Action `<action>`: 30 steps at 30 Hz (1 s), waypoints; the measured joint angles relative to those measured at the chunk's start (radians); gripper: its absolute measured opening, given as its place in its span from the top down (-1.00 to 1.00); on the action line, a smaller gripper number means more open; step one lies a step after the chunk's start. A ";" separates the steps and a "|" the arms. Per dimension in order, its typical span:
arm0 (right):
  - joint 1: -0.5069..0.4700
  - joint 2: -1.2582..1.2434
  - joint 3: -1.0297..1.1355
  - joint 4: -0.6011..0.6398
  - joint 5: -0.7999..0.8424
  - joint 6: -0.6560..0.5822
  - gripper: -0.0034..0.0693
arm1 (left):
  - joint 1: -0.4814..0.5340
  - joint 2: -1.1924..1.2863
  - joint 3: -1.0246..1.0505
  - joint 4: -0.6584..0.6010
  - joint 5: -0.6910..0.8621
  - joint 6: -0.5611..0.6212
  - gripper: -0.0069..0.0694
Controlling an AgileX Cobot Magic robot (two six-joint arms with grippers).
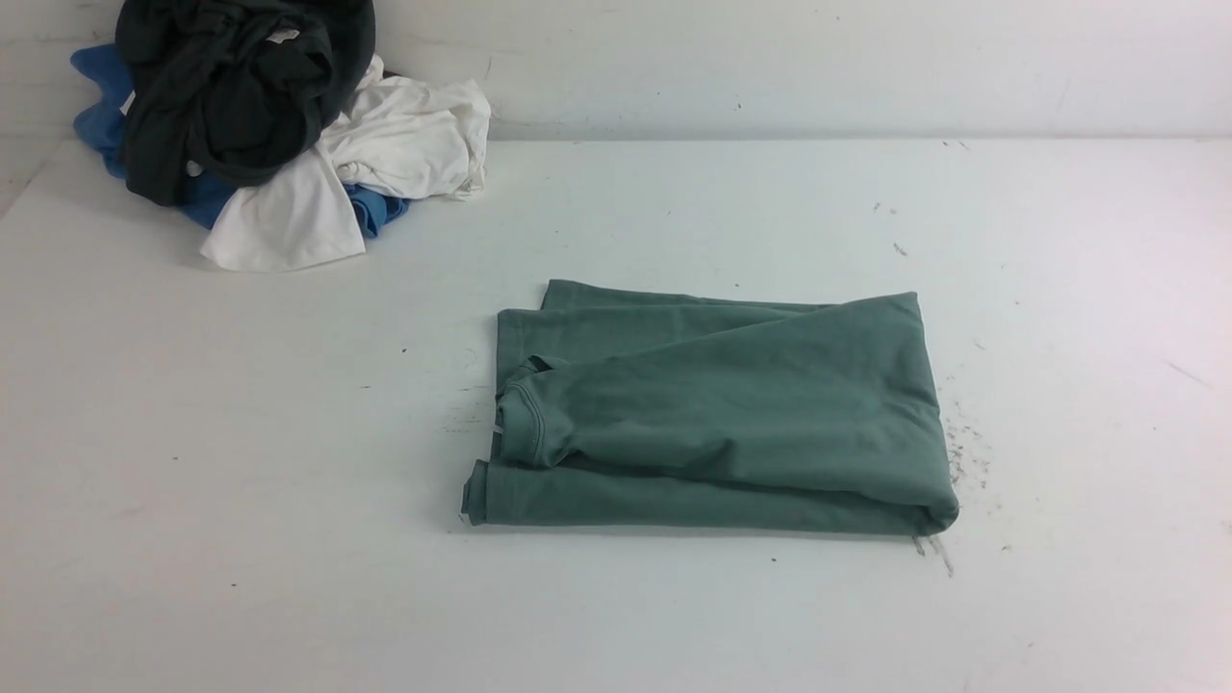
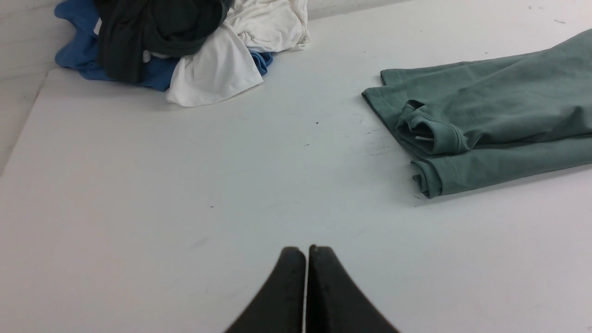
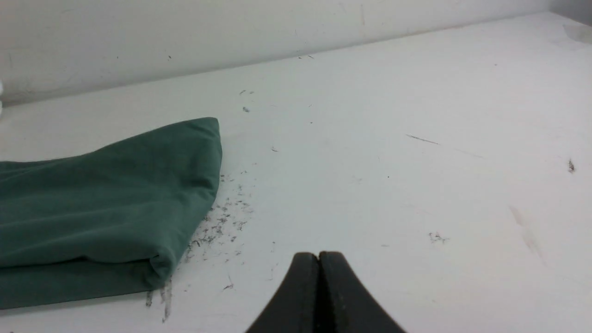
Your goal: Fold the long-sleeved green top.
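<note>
The green long-sleeved top [image 1: 712, 414] lies folded into a flat rectangle in the middle of the white table, its ribbed neck opening and small white label turned toward the left side. The left wrist view shows that neck end of the top [image 2: 485, 115], and the right wrist view its folded right end [image 3: 106, 208]. Neither arm appears in the front view. My left gripper [image 2: 307, 252] hovers over bare table, well away from the top, shut and holding nothing. My right gripper [image 3: 318, 258] is likewise shut and empty, off to the right of the top.
A heap of other clothes sits at the table's back left corner: a dark charcoal garment [image 1: 231, 87] on top of white [image 1: 385, 144] and blue [image 1: 101, 106] ones. A white wall [image 1: 818, 58] runs along the table's far edge. Dark scuff marks [image 1: 962, 452] speckle the tabletop beside the top.
</note>
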 joint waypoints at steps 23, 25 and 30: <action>0.000 0.000 0.000 -0.001 0.001 -0.098 0.95 | 0.000 0.000 0.000 0.000 -0.001 0.000 0.84; 0.000 0.000 0.000 -0.001 0.001 -0.098 0.95 | 0.000 0.000 0.000 0.000 -0.001 0.000 0.84; 0.000 0.000 0.000 -0.001 0.001 -0.098 0.95 | 0.000 0.000 0.002 0.000 -0.005 0.000 0.84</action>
